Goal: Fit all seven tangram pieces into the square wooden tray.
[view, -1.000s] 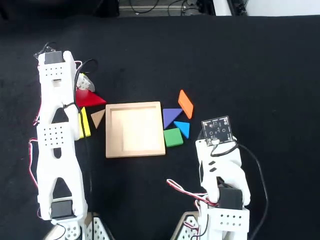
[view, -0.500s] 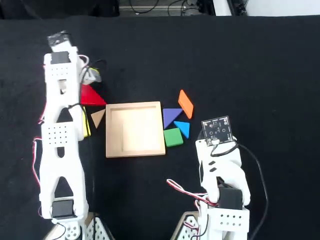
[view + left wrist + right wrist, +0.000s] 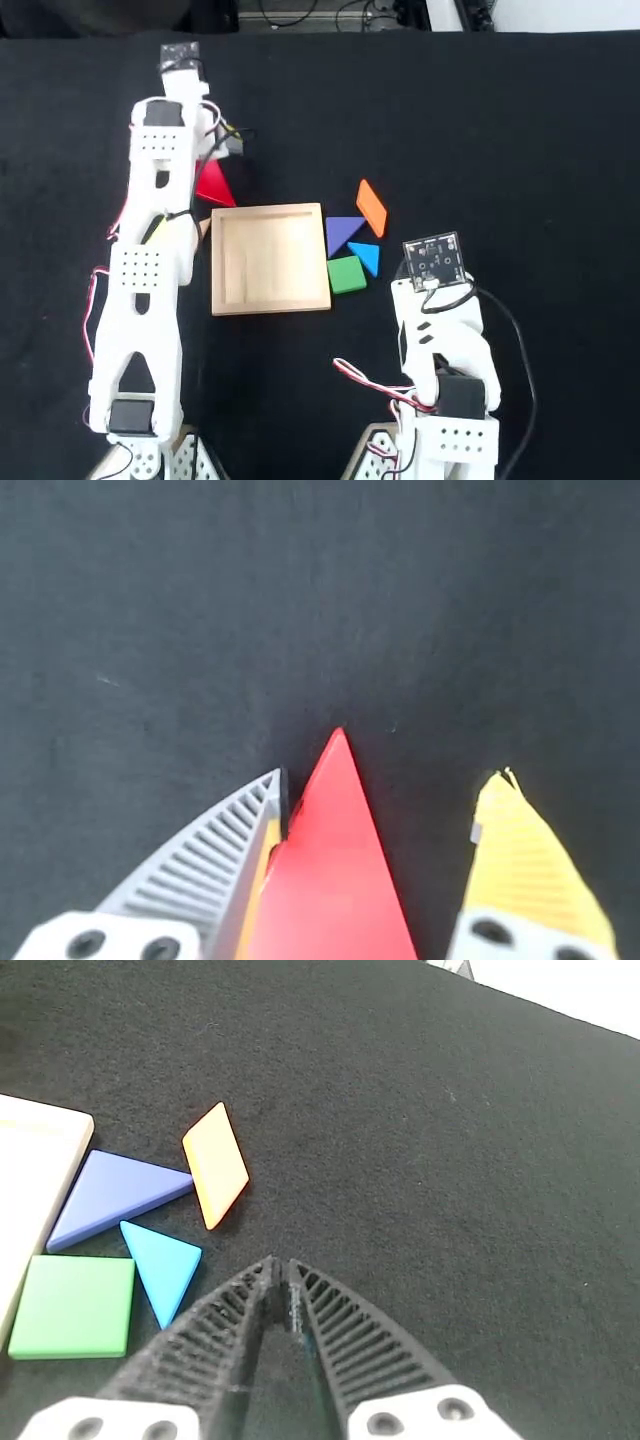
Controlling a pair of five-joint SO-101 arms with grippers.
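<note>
**Red triangle between open fingers, tray not yet filled**

Farthest left, a yellow piece (image 3: 153, 230) peeks out from under the left arm (image 3: 140, 280), mostly hidden by it. The left end effector (image 3: 392, 775) is open around the red triangle (image 3: 212, 186), which sits between its two fingers with one sharp corner pointing outward. The piece lies just beyond the far left corner of the tray (image 3: 270, 300). It still rests on the black desk (image 3: 520, 150).

The tray's recess is bare, so this looks like the first placement. To do it well, I judge the triangle should be carried over the rim with clearance and turned until its right-angle corner matches a tray corner. It should then be lowered flat and nudged against two walls before release. A big piece left loose in the middle would crowd out the rest. Only one finger clearly touches the triangle in the wrist view, so a slow move would guard against it twisting.

Right of the tray lie the purple triangle (image 3: 342, 232) and green square (image 3: 346, 274), both just beside the rim. Beyond them are the blue triangle (image 3: 366, 256) and the orange parallelogram (image 3: 371, 207). Farthest right, the right end effector (image 3: 278, 1285) hovers closed and holds nothing.
</note>
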